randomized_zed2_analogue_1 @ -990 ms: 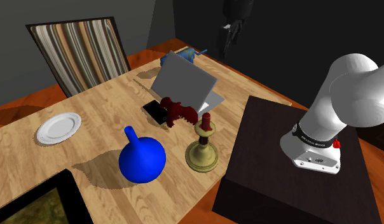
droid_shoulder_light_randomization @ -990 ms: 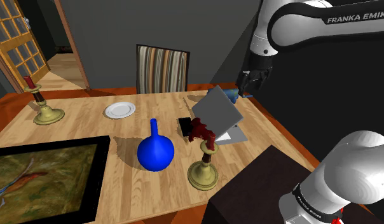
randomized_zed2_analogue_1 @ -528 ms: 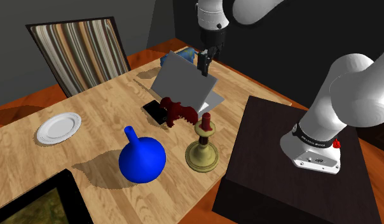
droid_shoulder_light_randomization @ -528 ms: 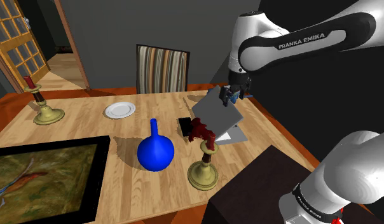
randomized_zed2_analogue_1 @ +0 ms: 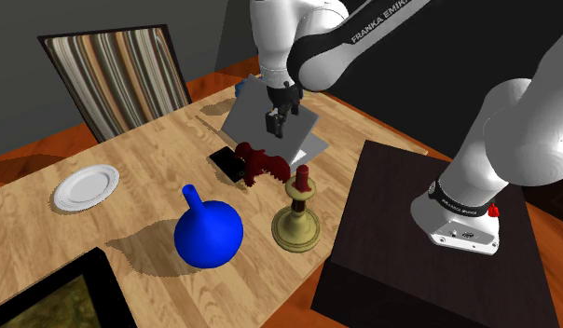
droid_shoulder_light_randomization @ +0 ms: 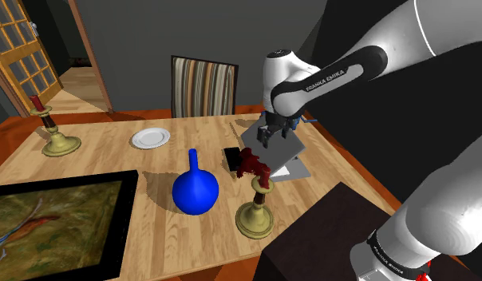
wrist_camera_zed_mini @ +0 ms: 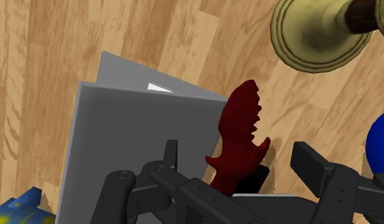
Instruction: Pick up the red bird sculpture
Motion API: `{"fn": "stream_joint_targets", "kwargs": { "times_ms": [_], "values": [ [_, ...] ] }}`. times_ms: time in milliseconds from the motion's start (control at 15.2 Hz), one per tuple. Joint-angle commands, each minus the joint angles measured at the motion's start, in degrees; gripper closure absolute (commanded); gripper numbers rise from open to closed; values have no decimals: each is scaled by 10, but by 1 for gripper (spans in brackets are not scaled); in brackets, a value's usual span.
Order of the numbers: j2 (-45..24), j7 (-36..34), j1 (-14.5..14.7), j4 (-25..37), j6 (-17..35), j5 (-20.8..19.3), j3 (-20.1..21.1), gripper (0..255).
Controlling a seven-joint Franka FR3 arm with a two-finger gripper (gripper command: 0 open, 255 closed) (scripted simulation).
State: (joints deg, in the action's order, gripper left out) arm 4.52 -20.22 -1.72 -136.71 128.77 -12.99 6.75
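Dark red and jagged, the bird sculpture (droid_shoulder_light_randomization: 251,164) sits on the wooden table (droid_shoulder_light_randomization: 104,164) in the shoulder view, between a grey laptop (droid_shoulder_light_randomization: 286,148) and a blue vase (droid_shoulder_light_randomization: 195,191), just behind a brass-coloured candlestick (droid_shoulder_light_randomization: 255,214). The black gripper (droid_shoulder_light_randomization: 266,137) hovers above and slightly beyond it, before the laptop lid. This looks like the approach step, with no grasp yet. In the second exterior view, the gripper (randomized_zed2_analogue_1: 275,123) hangs over the laptop (randomized_zed2_analogue_1: 250,116), apart from the bird sculpture (randomized_zed2_analogue_1: 263,165) lower down. In the wrist view, the fingers (wrist_camera_zed_mini: 311,162) stand wide apart and empty; the bird sculpture (wrist_camera_zed_mini: 240,137) lies between them, farther down, touching neither. The next move likely calls for a straight descent, then closing across its narrow body, clear of the laptop edge.
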Motion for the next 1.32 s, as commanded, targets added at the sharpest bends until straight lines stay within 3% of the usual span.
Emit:
{"fn": "stream_joint_targets", "kwargs": {
  "times_ms": [0,660,1254],
  "values": [
    [-48,-16,-1,18,20,-20,2,0],
    [-285,-93,23,154,70,-110,-15,0],
    [-350,-117,32,174,110,-133,-28,0]
  ]
}}
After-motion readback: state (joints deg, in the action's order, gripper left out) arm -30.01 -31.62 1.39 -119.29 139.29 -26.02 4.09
